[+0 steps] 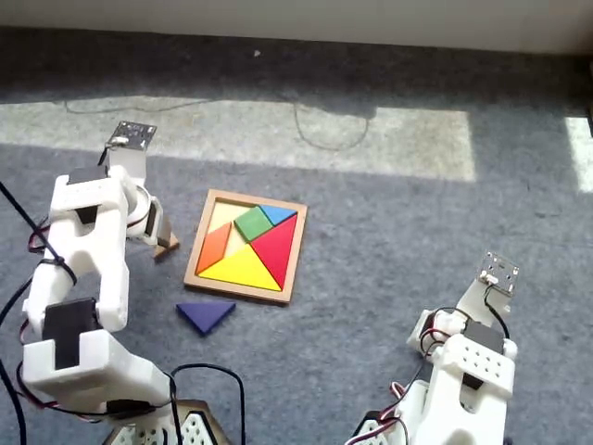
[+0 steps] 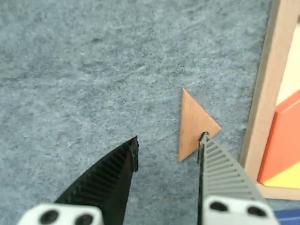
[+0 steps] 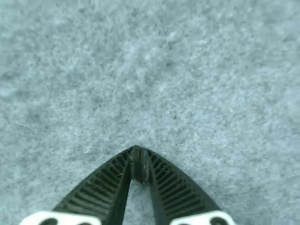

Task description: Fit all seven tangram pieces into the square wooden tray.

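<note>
Left gripper (image 2: 169,139): jaws wide apart, the pale finger's tip touching a small tan wooden triangle (image 2: 194,124) that lies flat on grey carpet (image 2: 93,70) just beside the square wooden tray (image 2: 262,93). Right gripper (image 3: 139,152): jaws together, nothing between them. A dark blue triangle (image 1: 206,315) lies near the tray. A sunlit band (image 1: 278,134) crosses the carpet beyond.

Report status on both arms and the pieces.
Left gripper open over brown triangle beside tray. Right gripper shut, over carpet. Blue triangle outside tray too.
</note>
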Action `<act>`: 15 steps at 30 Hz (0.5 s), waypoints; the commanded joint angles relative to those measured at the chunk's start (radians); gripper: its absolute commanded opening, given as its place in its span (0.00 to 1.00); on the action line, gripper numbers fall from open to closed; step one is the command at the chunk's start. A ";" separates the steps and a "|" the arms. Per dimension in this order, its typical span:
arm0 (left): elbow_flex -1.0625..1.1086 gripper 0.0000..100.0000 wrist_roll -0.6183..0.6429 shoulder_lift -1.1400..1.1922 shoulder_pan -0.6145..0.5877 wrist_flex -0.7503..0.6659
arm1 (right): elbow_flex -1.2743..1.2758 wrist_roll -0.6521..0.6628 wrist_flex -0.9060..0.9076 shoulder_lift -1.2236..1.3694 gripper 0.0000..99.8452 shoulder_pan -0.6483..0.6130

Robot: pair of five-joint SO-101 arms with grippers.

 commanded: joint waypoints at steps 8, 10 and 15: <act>-0.035 0.21 -0.003 0.015 0.059 0.018 | 0.001 0.009 -0.007 -0.007 0.00 0.021; -0.033 0.21 -0.003 0.042 0.065 -0.006 | 0.001 0.009 -0.007 -0.007 0.00 0.021; -0.038 0.21 -0.003 0.093 0.071 -0.055 | 0.001 0.009 -0.007 -0.007 0.00 0.021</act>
